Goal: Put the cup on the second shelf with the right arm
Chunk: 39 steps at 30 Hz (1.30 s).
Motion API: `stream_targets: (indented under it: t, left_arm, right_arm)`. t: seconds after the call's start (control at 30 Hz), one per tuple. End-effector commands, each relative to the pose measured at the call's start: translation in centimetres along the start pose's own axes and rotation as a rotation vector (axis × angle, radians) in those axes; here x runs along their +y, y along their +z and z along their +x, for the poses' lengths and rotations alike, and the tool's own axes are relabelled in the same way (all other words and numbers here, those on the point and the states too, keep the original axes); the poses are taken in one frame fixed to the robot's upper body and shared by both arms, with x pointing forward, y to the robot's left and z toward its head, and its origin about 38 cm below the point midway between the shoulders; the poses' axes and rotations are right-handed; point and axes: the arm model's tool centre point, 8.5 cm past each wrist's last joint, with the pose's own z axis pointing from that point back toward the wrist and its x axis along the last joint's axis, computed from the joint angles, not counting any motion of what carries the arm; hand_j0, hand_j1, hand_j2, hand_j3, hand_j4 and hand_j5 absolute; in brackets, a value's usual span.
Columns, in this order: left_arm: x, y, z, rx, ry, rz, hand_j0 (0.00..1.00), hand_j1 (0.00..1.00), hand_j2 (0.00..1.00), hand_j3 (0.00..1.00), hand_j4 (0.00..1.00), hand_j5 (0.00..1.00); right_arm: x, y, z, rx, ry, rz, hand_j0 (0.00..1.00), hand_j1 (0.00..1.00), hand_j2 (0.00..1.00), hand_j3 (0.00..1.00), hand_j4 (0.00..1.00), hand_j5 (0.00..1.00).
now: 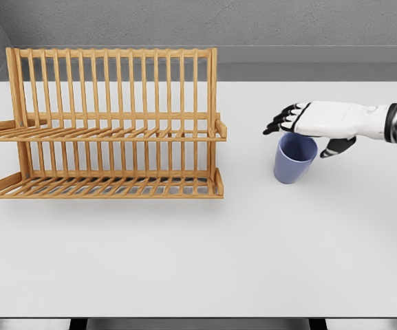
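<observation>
This looks like a plain simulated test room, not a real kitchen: a bare white table (198, 268) stands before a gray wall (253, 24). Only the wooden dish rack (105, 124) near the table's left edge suggests a kitchen setting.

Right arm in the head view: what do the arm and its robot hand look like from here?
The right arm is white with a smooth, rounded shell, broken near the picture's edge by a dark, metallic grey band. The right robot hand has a white back and palm, with black fingers and a black thumb. No cables or markings show. The left arm is out of view.
</observation>
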Motion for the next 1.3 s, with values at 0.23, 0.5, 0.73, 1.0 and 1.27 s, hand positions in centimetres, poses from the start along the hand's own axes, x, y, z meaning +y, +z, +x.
stream_targets:
  t: [0.23, 0.5, 0.73, 1.0, 1.27]
  left_arm:
    - [0.0, 0.0, 0.0, 0.0, -0.001, 0.0, 1.0, 1.0, 1.0, 1.0, 1.0, 1.0]
    - [0.0, 0.0, 0.0, 0.0, -0.001, 0.0, 1.0, 1.0, 1.0, 1.0, 1.0, 1.0]
    - [0.0, 0.0, 0.0, 0.0, -0.001, 0.0, 1.0, 1.0, 1.0, 1.0, 1.0, 1.0]
    - [0.0, 0.0, 0.0, 0.0, -0.001, 0.0, 1.0, 1.0, 1.0, 1.0, 1.0, 1.0]
    - [0.0, 0.0, 0.0, 0.001, -0.002, -0.001, 1.0, 1.0, 1.0, 1.0, 1.0, 1.0]
  right_arm:
    - [1.4, -1.3, 0.3, -0.023, -0.027, 0.035, 1.0, 1.0, 1.0, 1.0, 1.0, 1.0]
    - [2.3, -0.9, -1.0, 0.016, -0.062, 0.048, 1.0, 1.0, 1.0, 1.0, 1.0, 1.0]
    - [2.3, -1.0, -1.0, 0.014, -0.064, 0.048, 0.77, 0.77, 0.77, 0.77, 0.77, 0.77]
    - [2.1, -1.1, -1.0, 0.013, -0.06, 0.045, 0.64, 0.64, 0.64, 0.64, 0.64, 0.64]
    - [1.0, -0.8, -1.1, 0.021, -0.04, 0.027, 0.6, 0.6, 0.6, 0.6, 0.6, 0.6]
